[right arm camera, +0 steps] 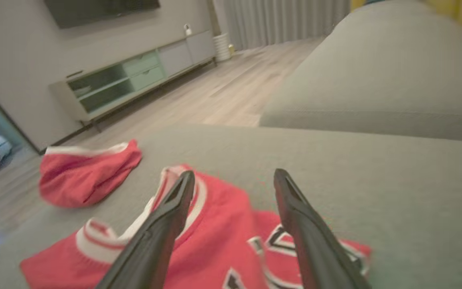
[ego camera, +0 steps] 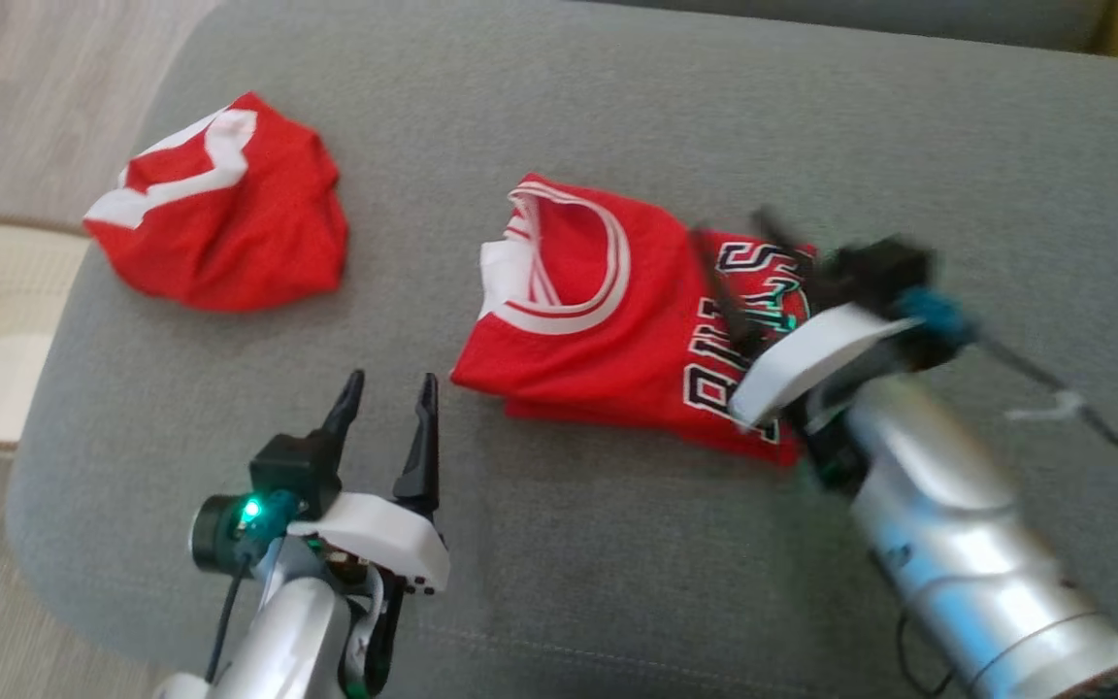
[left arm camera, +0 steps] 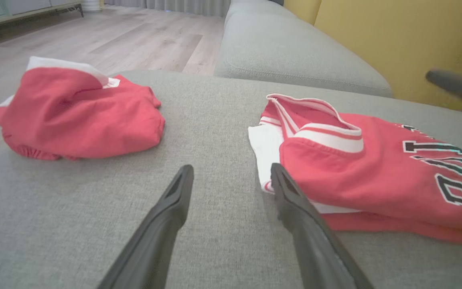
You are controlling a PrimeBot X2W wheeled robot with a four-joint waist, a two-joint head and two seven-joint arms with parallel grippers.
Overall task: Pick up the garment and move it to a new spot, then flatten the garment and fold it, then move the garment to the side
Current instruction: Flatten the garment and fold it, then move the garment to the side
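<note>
1. Right claw (right arm camera: pixel 234 174): fingers apart, nothing held, hanging over the lettered end of the folded jersey (ego camera: pixel 578 330), which lies mid-sofa (ego camera: pixel 617 97)
2. Left claw (ego camera: pixel 392 379): fingers apart, empty, just beside the jersey's collar end
3. Risk: gripping one layer only for the move aside would likely pull the fold open
4. Risk: a sideways drag could run the jersey into the second red garment (ego camera: pixel 229 223) to its left
</note>
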